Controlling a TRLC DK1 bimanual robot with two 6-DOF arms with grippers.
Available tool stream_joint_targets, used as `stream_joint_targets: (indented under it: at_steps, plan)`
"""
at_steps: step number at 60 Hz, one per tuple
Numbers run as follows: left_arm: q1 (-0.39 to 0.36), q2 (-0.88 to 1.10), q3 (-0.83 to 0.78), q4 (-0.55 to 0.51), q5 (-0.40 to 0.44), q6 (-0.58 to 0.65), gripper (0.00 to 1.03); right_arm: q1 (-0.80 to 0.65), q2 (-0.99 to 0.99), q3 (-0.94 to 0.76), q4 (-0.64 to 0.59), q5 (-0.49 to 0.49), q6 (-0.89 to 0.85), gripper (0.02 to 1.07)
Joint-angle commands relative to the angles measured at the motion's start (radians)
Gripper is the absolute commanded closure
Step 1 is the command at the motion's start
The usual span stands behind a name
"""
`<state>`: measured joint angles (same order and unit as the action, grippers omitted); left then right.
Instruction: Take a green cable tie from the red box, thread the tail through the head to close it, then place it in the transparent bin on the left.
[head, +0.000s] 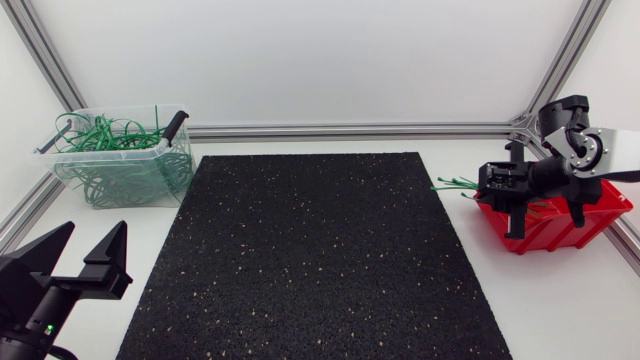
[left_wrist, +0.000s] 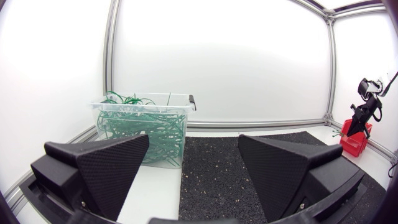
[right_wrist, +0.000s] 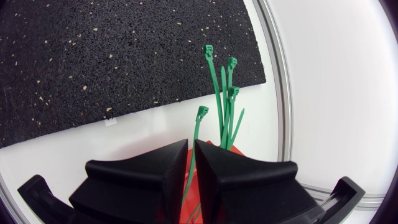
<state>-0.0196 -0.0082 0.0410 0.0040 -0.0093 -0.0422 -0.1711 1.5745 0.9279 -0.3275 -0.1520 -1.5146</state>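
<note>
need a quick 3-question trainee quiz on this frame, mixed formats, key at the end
1. Multiple choice: the right gripper is A) over the black mat, B) at the red box, C) resting on the bare table.
2. True or false: the left gripper holds a cable tie.
3. Short answer: what fills the transparent bin?

Key: 1 B, shut on a green cable tie over the box. 2 False: it is open and empty. 3 A heap of green ties.
</note>
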Motion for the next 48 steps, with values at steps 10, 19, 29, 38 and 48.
stream_joint_targets:
  at_steps: [10,19,29,38,48]
  plan:
    - [-0.002,0.004,-0.038,-0.03,-0.001,0.001,0.03,0.008,0.016,-0.021,0.036,0.017,-0.004,0.91]
    - [-0.005,0.005,-0.036,-0.03,-0.001,0.001,0.03,0.013,0.044,-0.015,0.054,0.028,0.002,0.91]
    - [-0.006,0.005,-0.038,-0.03,-0.001,0.001,0.03,0.013,0.056,-0.015,0.064,0.032,0.004,0.9]
    - [-0.006,0.007,-0.038,-0.03,-0.001,0.001,0.03,0.013,0.058,-0.017,0.071,0.032,0.005,0.84]
    - [-0.006,0.008,-0.038,-0.03,-0.001,0.001,0.03,0.012,0.018,-0.026,0.068,0.029,0.008,0.8]
